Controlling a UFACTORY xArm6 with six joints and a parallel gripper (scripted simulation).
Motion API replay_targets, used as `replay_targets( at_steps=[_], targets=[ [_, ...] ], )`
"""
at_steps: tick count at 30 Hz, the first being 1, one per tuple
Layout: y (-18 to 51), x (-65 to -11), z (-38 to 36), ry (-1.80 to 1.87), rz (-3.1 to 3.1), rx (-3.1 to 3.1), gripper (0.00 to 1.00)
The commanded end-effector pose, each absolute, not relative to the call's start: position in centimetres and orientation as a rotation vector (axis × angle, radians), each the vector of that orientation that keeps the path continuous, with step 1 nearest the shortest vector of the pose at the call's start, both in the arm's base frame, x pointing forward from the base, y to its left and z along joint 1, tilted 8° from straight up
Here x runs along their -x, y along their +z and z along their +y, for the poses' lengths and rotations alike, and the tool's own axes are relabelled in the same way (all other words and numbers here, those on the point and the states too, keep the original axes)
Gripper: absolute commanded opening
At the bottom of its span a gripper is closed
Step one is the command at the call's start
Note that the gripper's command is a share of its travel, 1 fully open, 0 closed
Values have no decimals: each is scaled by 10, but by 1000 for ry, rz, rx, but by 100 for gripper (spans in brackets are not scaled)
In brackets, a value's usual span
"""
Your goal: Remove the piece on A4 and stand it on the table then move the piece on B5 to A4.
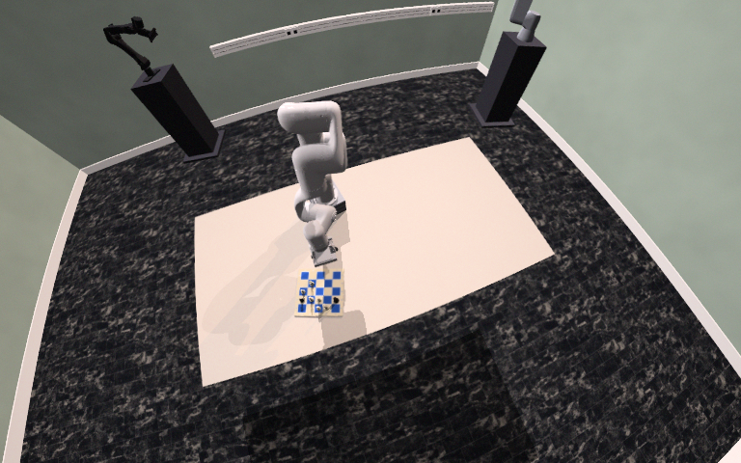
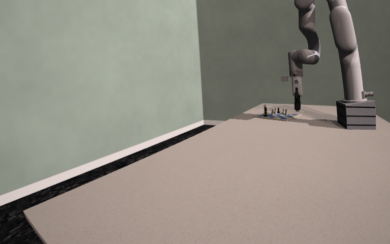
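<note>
I see the pale surface (image 1: pixel 437 218), then the blue checkered chessboard (image 1: pixel 339 274). My claw (image 2: pixel 297 99) is clamped on a dark chess piece (image 2: pixel 297 103), low beside the board's 12 o'clock edge, apparently just about touching down. Release remains, then B5 to A4.

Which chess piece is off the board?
The dark piece held in the pincer, just beyond the board's edge beside the arm's base. The others stand on squares.

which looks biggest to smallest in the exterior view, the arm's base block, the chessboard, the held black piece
1. arm's base block
2. chessboard, though it lies flat and farther away
3. black piece in the end effector
</note>
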State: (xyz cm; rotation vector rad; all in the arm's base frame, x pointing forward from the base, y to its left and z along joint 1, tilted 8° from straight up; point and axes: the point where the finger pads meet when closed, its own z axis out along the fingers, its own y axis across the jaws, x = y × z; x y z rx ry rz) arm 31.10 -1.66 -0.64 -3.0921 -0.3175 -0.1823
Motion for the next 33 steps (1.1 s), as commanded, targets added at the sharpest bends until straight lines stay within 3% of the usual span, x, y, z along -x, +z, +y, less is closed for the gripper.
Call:
replay_targets(
  at_steps=[1,33],
  targets=[
    [-23,-318,-15,-204,-319,3078,0],
    [-45,-321,-13,-204,-319,3078,0]
  ],
)
